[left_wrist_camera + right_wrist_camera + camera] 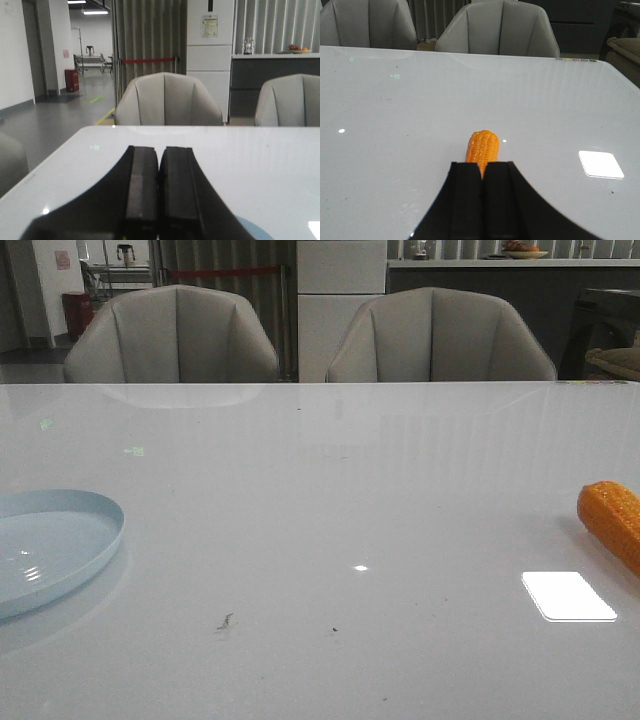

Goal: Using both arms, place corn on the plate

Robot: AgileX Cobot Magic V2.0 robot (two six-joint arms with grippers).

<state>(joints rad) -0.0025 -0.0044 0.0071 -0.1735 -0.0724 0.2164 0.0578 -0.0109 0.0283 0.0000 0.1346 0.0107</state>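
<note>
The orange corn (612, 520) lies on the white table at the far right edge of the front view, partly cut off. In the right wrist view the corn (482, 146) lies on the table just beyond my right gripper (483, 167), whose fingers are shut together and empty. The pale blue plate (55, 545) sits at the table's left edge, empty. A sliver of the plate (255, 231) shows beside my left gripper (159, 152), which is shut and empty above the table. Neither arm shows in the front view.
Two grey chairs (175, 335) (440, 335) stand behind the table's far edge. A bright light reflection (568, 596) lies on the tabletop near the corn. Small dark specks (225, 621) mark the table's front middle.
</note>
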